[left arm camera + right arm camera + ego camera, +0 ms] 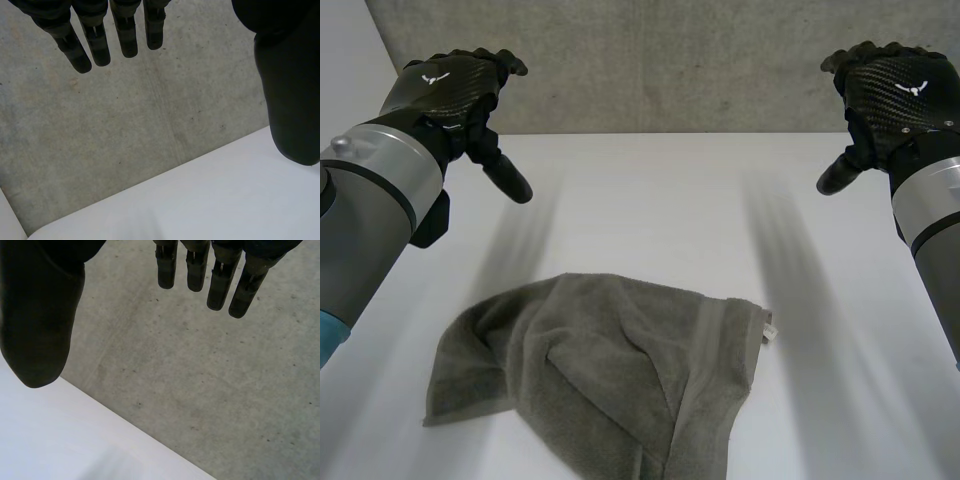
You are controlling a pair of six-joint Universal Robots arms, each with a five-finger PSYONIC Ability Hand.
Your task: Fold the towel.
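- The towel (pixel 600 370) is a dull grey-green, the same colour all over, with a fluffy looped surface; a flatter band of that colour runs along one edge.
- The label (pixel 767 329) at its corner is white.
- The table (pixel 650 200) is plain white.
- The left hand (pixel 450 90) and the right hand (pixel 895 95) are black; the back of each has a fine woven check and a small white mark.
- The left arm (pixel 370 200) and the right arm (pixel 930 205) are silver-grey with a thin black ring; the left arm has a light-blue part.
- The concrete (pixel 660 60) behind the table is mottled grey with small dark specks.
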